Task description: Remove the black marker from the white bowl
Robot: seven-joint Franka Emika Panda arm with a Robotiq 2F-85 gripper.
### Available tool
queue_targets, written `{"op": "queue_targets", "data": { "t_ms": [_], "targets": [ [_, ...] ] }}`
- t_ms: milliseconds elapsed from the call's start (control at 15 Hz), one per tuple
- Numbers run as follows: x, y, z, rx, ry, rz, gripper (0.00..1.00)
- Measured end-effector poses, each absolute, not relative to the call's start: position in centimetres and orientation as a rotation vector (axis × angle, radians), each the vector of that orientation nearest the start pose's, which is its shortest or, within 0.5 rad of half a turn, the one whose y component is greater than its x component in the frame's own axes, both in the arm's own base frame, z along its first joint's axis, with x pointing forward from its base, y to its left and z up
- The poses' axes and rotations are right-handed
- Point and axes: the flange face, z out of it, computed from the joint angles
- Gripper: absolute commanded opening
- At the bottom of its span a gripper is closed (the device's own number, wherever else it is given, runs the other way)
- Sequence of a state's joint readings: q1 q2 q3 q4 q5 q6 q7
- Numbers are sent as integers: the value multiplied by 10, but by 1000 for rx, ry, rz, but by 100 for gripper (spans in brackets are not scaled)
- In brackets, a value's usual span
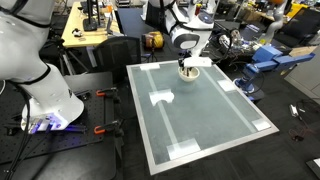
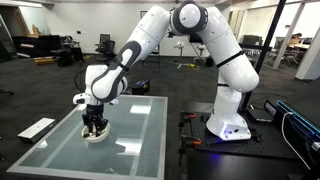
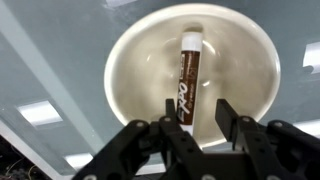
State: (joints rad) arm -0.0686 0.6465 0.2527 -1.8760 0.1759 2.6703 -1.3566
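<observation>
Black marker (image 3: 187, 80) lying in white bowl (image 3: 130, 60), tool (image 3: 197, 108) straddling it (jaws apart)

The arm (image 2: 215, 50) is glossy white with rounded segments and dark joint rings, its fingers (image 3: 226, 118) black.

the only writing i can spot is white script running along the dark barrel of the marker (image 3: 187, 88), which lies in the bowl (image 3: 135, 65) pointing to 12 o'clock; it reads "EXPO".
</observation>
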Motion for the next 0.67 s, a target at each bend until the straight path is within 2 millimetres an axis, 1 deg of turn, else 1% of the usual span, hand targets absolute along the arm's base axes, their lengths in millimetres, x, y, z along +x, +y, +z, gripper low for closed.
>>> {"op": "queue_targets", "data": {
  "t_ms": [133,200,267,667],
  "targets": [
    [645,104,187,-2364,-1855,-399,1],
    [645,104,187,-2364,-1857,-399,1],
    [646,104,187,-2364,-1858,-401,5],
    [650,104,192,-2367,-1862,-418,5]
  ]
}}
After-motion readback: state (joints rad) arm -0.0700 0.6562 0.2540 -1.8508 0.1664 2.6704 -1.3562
